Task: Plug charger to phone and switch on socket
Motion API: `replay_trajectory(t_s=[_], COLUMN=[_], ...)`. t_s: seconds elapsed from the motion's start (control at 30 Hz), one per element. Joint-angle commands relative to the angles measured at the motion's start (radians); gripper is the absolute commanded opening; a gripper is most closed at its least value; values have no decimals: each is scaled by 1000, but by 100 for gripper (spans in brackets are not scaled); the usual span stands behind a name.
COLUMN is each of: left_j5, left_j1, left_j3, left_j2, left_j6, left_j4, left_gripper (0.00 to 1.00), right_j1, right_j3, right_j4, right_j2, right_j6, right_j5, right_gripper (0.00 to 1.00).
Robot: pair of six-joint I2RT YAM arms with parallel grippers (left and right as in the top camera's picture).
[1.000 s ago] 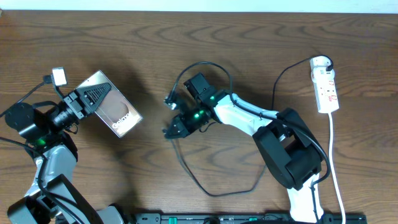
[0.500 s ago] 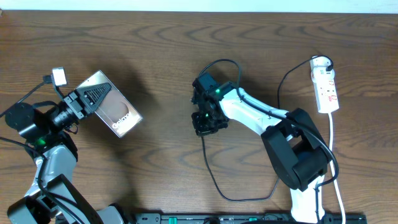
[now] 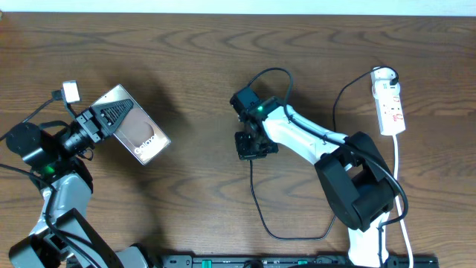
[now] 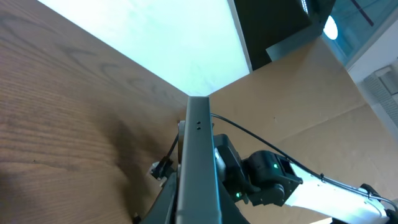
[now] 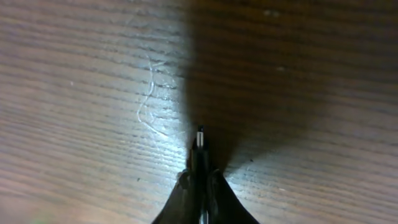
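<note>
The phone [image 3: 134, 126] with white "Galaxy" lettering is held off the table at the left by my left gripper [image 3: 100, 121], which is shut on its near end; in the left wrist view its grey edge [image 4: 197, 168] stands between the jaws. My right gripper [image 3: 250, 146] is at the table's middle, shut on the charger plug [image 5: 199, 149], whose small metal tip points out past the fingers over bare wood. The thin black charger cable [image 3: 256, 208] loops across the table. The white socket strip [image 3: 390, 100] lies at the far right, apart from both grippers.
The socket's white cord [image 3: 401, 201] runs down the right edge. A black cable [image 3: 338, 97] runs from the socket's top end. The small white block [image 3: 71, 91] is the camera on the left arm's wrist. The right arm's base [image 3: 357, 186] stands at lower right.
My right gripper has swung right and turned with the plug in it, dragging the cable loop to the right. The left gripper and phone have not moved.
</note>
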Motion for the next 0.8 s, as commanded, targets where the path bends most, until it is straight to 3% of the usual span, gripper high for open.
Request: replay_trajectory(t_s=[0.0, 0.53, 0.77], left_j5=[23, 23, 23], left_j1=[3, 3, 2], left_j3=[2, 2, 2], left_j2=[-11, -11, -11], left_j6=[-13, -13, -13], left_j4=[5, 5, 5], left_gripper=[7, 7, 8], right_j1=[7, 26, 37], right_j3=[-66, -76, -76], right_j4=[-5, -7, 10], right_j2=[56, 56, 57], right_j6=[31, 83, 81], right_j5=[132, 124, 76], right_gripper=[14, 19, 1])
